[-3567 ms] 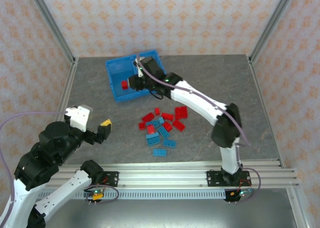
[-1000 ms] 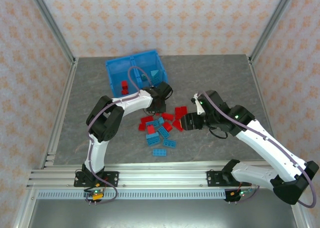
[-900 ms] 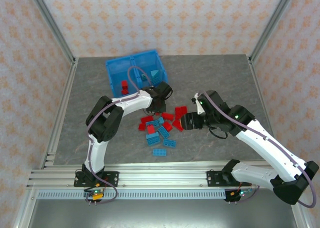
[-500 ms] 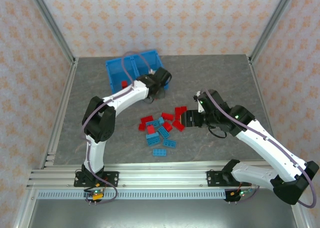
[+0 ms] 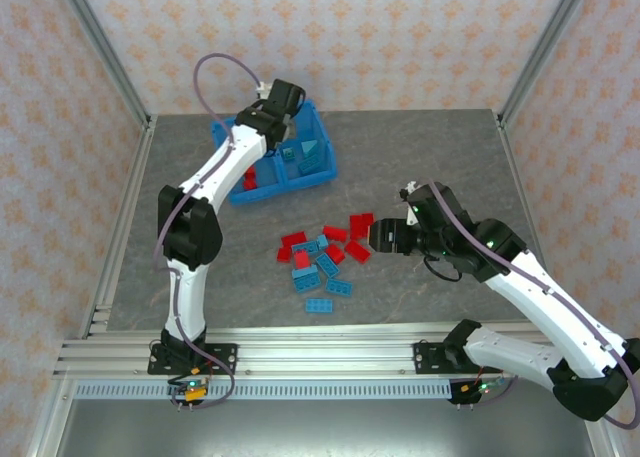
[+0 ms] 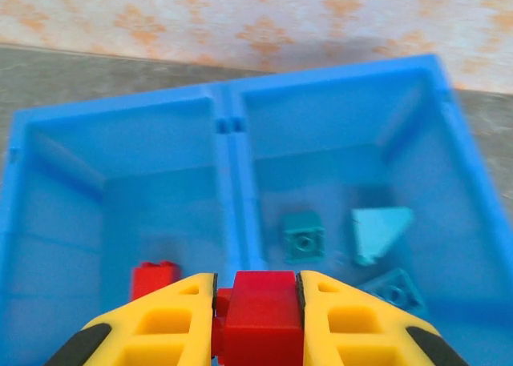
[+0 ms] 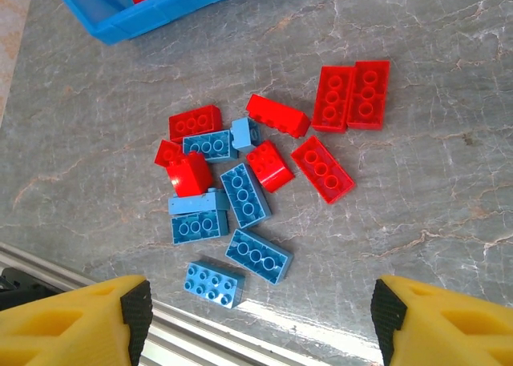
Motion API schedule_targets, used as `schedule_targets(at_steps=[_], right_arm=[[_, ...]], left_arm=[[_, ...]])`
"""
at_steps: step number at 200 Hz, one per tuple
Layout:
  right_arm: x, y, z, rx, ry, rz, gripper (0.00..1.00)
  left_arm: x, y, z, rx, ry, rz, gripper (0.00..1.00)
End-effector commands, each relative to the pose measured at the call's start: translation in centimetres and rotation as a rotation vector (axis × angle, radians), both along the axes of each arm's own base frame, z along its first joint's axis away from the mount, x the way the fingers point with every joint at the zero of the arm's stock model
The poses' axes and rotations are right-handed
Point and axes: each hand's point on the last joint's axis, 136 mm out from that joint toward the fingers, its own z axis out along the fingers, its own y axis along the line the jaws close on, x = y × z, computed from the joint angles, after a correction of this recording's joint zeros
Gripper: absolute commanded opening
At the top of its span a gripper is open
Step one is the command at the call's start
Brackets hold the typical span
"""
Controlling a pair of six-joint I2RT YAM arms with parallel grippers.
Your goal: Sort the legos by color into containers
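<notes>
While the left claw (image 6: 256, 282) grips a small red studded plastic brick (image 6: 258, 322) directly above the middle divider (image 6: 234, 182) of the bright blue plastic bin (image 6: 337, 74), best shift it to the divider's side holding another red brick (image 6: 154, 279) before releasing.

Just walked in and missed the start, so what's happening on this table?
Two arms are sorting lego bricks by colour. The left arm has its jaws shut on a red brick, held over the blue bin near its divider. One compartment holds a second red brick, the other blue pieces. The right arm hangs with jaws open above the loose pile of red and blue bricks on the table.
</notes>
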Motion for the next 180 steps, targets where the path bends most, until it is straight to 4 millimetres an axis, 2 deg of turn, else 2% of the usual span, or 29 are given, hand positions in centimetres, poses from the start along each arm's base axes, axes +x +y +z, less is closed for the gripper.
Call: schedule_targets(at_steps=[1,24,62,95,105,122,142,165,180], right_arm=[[0.1,-0.6,0.0,-0.006,-0.004,-0.038,0.74],[0.1,-0.4,0.1,0.013,-0.001,-0.043,0.74],[-0.2,-0.5,-0.1,0.015,0.016,-0.047,0.74],[-0.3,-0.6,0.2,0.022,0.012,-0.052,0.74],[-0.3,-0.6,0.2,0.025,0.013,-0.054,0.74],[-0.3,-0.5,0.1,0.024,0.015,-0.054,0.74],[-0.2,-0.7,-0.3,0.013,0.016,-0.059,0.74],[0.5,-1.3,-1.1,-0.016,-0.002,-0.101,0.75],[1.4,-2.3,-2.4,-0.063,-0.015,-0.174,0.77]], left_arm=[[0.9,5.0,-0.2,0.049,0.01,0.104,0.03],[1.7,7.0,-3.2,-0.031,0.071,0.14,0.03],[2.2,7.8,-7.7,-0.077,0.182,0.143,0.08],[2.2,7.7,-9.3,-0.091,0.214,0.133,0.35],[2.2,7.5,-9.1,-0.098,0.211,0.128,0.41],[2.2,7.4,-8.2,-0.105,0.195,0.123,0.43],[1.8,7.4,-6.1,-0.116,0.161,0.114,0.46],[0.6,6.6,-2.0,-0.177,0.095,0.075,0.46],[-0.9,5.0,0.9,-0.264,0.027,0.004,0.46]])
